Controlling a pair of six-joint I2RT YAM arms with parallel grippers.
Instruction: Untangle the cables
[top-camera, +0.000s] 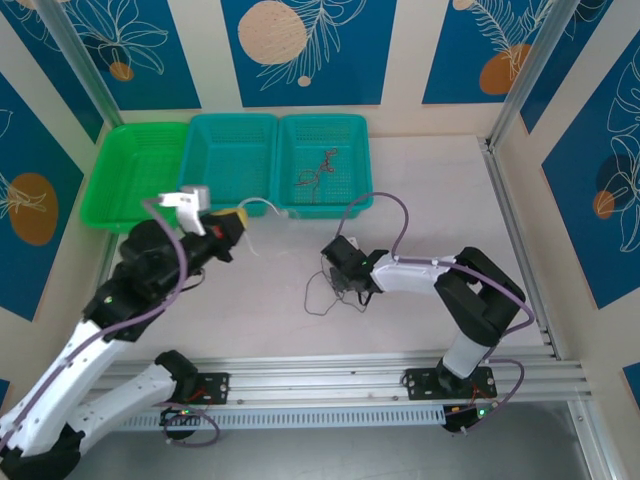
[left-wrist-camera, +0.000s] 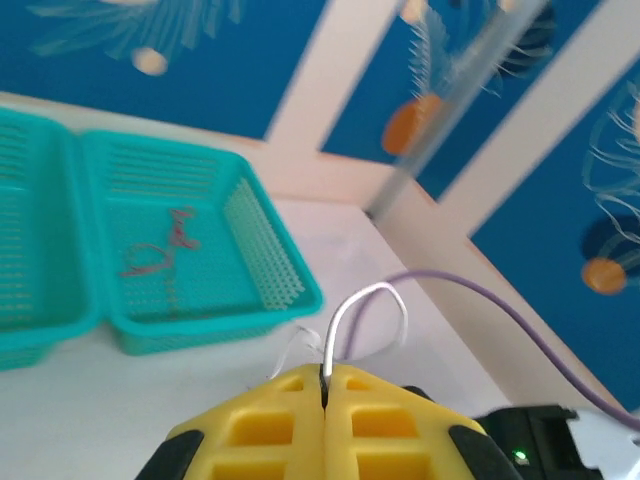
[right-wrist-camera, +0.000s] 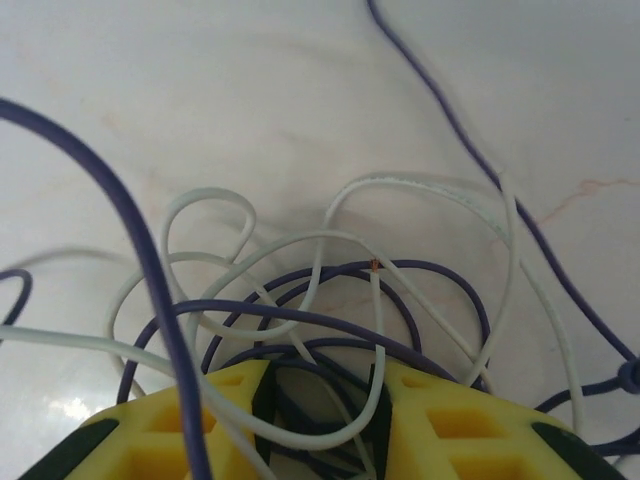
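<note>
Pale tabletop hemmed by blue leaf-print walls, seen from overhead, with mesh baskets along the upper edge: green basket (top-camera: 130, 182) at upper left, two teal ones beside it. Inside the right-hand teal basket (top-camera: 350, 135), a reddish-brown cable (top-camera: 318, 172), thin and blurred, loops hard to trace. At centre left, left gripper (top-camera: 240, 218), clamped on a whitish cable (top-camera: 265, 202). From its wrist view, yellow fingers (left-wrist-camera: 270, 420) pressed together with no gap at lower centre, pinching that strand, rising in a small loop; far end lost behind the fingers. At centre of the overhead view, right gripper (top-camera: 345, 285) low over a tangle (top-camera: 318, 298) on the table, partly covering it. Up close from the right wrist, jaws somewhat apart, pale loops (right-wrist-camera: 210, 195) and a dark cable (right-wrist-camera: 430, 268) running loose through the gap and cut off by the bottom edge. Cannot tell whether any strand there is gripped, nor whether those pale loops belong to the strand held at left.
</note>
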